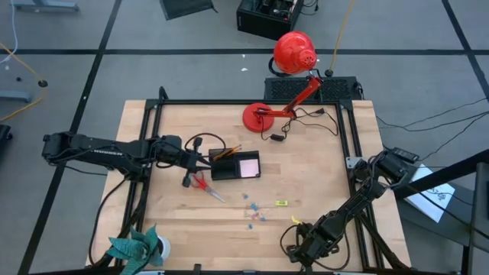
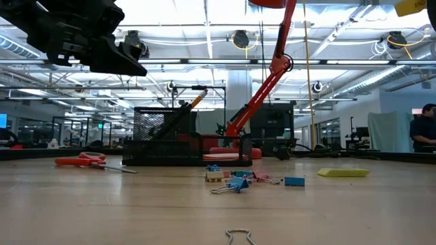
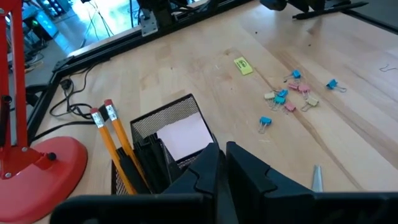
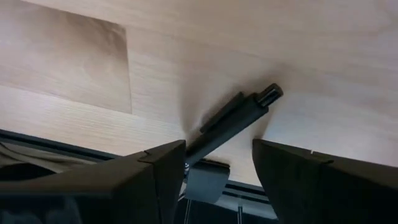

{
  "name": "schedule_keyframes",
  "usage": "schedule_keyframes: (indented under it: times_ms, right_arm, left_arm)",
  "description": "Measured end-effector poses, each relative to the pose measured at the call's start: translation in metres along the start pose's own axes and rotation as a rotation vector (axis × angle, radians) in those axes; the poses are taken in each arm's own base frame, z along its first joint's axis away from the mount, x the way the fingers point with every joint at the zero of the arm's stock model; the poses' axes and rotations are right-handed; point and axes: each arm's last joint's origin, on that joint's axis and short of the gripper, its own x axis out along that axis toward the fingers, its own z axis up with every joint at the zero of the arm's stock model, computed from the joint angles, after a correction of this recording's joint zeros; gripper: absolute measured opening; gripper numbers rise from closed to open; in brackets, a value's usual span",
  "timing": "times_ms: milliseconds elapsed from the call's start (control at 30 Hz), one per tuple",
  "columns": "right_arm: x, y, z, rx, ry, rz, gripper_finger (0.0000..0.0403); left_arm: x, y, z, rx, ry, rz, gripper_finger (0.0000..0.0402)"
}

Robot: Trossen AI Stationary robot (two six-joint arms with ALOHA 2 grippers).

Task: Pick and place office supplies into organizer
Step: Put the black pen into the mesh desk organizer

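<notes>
A dark pen (image 4: 236,118) is framed between the parted fingers of the right gripper (image 4: 217,162) at the table's (image 1: 321,191) near edge; farther off, the left gripper (image 3: 221,168), fingers pressed together, is poised beside the organizer (image 1: 234,165), pencils (image 3: 112,140) and notepad (image 3: 185,137) inside, scissors (image 1: 200,182) alongside

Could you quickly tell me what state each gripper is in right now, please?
Left gripper: shut, empty, above the organizer.
Right gripper: open, straddling a dark pen at the table's near edge, not gripping it.

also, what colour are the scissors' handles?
Red, on the scissors; the high view shows it best.
</notes>
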Motion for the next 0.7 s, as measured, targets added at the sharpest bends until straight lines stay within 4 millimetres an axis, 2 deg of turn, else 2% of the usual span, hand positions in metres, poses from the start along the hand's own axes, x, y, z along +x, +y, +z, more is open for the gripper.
schedule_keyframes:
  times_ms: [300, 700]
  right_arm:
    - [0.01, -0.003, 0.009, 0.013, -0.053, -0.047, 0.0127]
    - [0.008, -0.004, 0.023, -0.089, -0.172, -0.071, 0.0083]
  left_arm:
    - [0.0, 0.0, 0.0, -0.005, 0.0, 0.0, 0.0035]
    - [0.0, 0.0, -0.001, -0.01, 0.005, -0.002, 0.0035]
